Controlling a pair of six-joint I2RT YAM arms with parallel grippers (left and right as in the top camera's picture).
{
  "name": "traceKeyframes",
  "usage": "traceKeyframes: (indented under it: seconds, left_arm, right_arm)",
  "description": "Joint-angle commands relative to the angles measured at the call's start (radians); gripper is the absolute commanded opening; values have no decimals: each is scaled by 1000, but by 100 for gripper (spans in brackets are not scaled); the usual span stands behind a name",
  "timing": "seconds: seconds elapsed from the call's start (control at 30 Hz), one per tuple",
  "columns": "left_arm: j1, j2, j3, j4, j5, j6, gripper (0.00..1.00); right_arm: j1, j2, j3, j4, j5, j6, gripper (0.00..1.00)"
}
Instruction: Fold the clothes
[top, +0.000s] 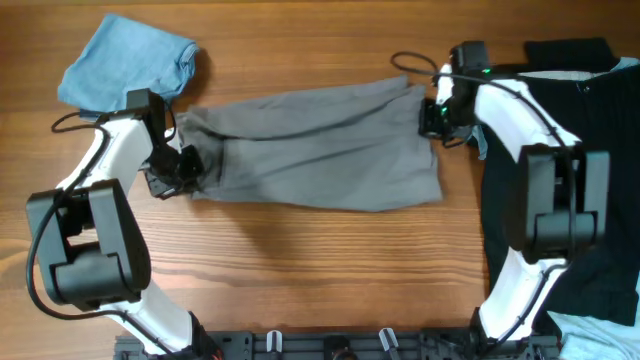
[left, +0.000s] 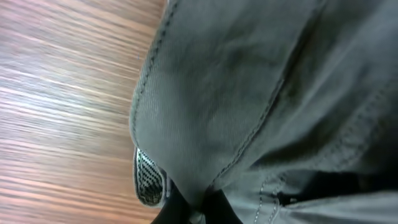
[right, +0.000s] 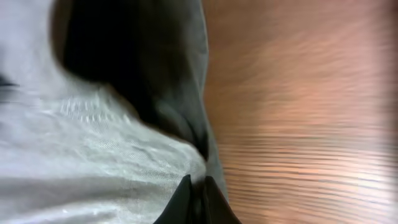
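Note:
The grey shorts lie stretched across the middle of the wooden table. My left gripper is shut on their left end; the left wrist view shows grey fabric with seams pinched between my fingers. My right gripper is shut on their upper right corner; the right wrist view shows grey cloth clamped between the fingertips. A light-blue garment lies folded at the back left. A black garment lies along the right side.
The right arm's own black cable loops above the table. A pale cloth corner shows at the bottom right. Bare wood lies in front of the shorts.

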Motion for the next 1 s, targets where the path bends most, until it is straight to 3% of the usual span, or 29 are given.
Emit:
traceKeyframes:
  seconds: [0.0, 0.03, 0.07, 0.13, 0.27, 0.33, 0.4, 0.5, 0.57, 0.63, 0.97]
  left_arm:
    - [23, 8, 62, -37, -89, 38, 5]
    - [23, 8, 66, -45, -89, 38, 14]
    - [23, 8, 72, -61, -89, 39, 27]
    - [23, 8, 89, -98, -89, 39, 48]
    - [23, 8, 164, -196, -85, 42, 52]
    - [23, 8, 227, -244, -74, 42, 53]
    - [23, 6, 262, -241, -25, 42, 49]
    - [14, 6, 284, -140, 105, 42, 16]
    - [-5, 14, 281, -68, 112, 44, 4]
    - [-29, 25, 278, -24, 113, 72, 4]
    - [-146, 154, 278, 46, 106, 199, 4]
  right_arm:
    - [-85, -108, 57, -2, 102, -101, 52]
    - [-85, -117, 57, -10, 82, -122, 76]
    - [-85, -130, 57, -26, 78, -137, 89]
    - [-85, -146, 57, -44, 77, -134, 89]
    - [-85, -186, 57, -74, -23, -117, 85]
    - [-80, -199, 57, -85, -194, -120, 79]
    - [-72, -198, 56, -92, -272, -114, 70]
    - [-40, -196, 43, -91, -318, -111, 50]
    - [-13, -194, 29, -84, -303, -77, 41]
    - [13, -194, 9, -77, -265, -27, 31]
    - [84, -193, -149, 21, -187, 49, 24]
